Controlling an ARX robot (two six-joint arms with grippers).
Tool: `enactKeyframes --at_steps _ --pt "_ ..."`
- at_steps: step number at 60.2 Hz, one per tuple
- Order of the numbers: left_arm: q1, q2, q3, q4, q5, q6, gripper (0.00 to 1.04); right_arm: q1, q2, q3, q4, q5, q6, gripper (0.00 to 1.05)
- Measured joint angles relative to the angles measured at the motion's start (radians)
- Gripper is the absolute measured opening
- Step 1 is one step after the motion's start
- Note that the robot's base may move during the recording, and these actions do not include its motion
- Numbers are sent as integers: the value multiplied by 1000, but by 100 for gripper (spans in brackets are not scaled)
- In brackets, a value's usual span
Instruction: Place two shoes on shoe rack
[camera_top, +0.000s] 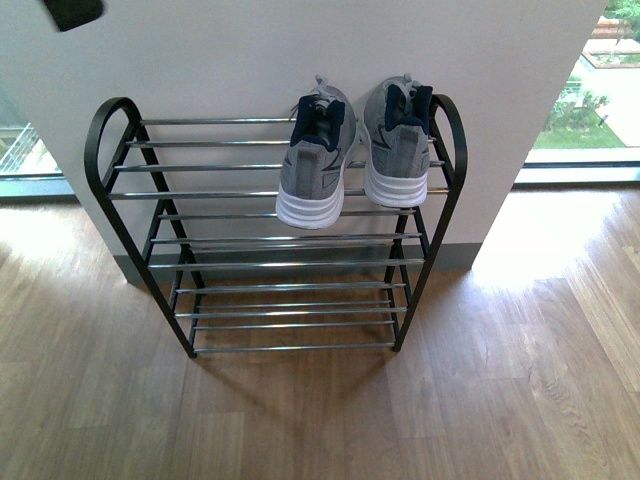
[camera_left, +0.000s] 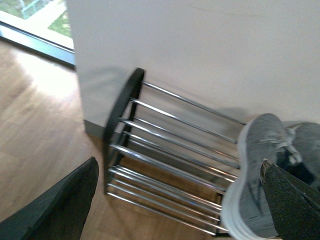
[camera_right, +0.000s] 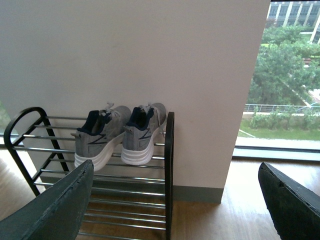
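Sitting side by side on the top tier of the shoe rack (camera_top: 250, 193), right end: two grey sneakers (camera_top: 315, 165), heels outward. Left pincer (camera_left: 178, 162) wide, empty; right pincer (camera_right: 176, 165) wide, empty.

Location type: home-like interior, entryway style. Indicators: wood-plank floor (camera_top: 520, 400), white wall (camera_top: 250, 60) with grey skirting (camera_right: 200, 194), tall windows (camera_top: 590, 110) facing greenery (camera_right: 280, 70), shoe rack (camera_top: 200, 194) holding sneakers (camera_top: 315, 170).

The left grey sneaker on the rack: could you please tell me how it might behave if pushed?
The left sneaker probably tips off, since its heel overhangs the front rod. Its knit upper looks soft, so it likely gives when squeezed.
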Motion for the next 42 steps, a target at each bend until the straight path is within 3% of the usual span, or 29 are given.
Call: enactKeyframes --at_steps 13,32,34,42 --pt "25 -315 -244 -59 -87 55 95 0 0 0 0 0 0 95" --pt "23 -558 -391 -147 -146 67 95 0 0 0 0 0 0 95" --pt "26 -558 -397 -128 -124 85 95 0 0 0 0 0 0 95" --pt "95 -566 -580 362 195 337 70 0 0 0 0 0 0 95"
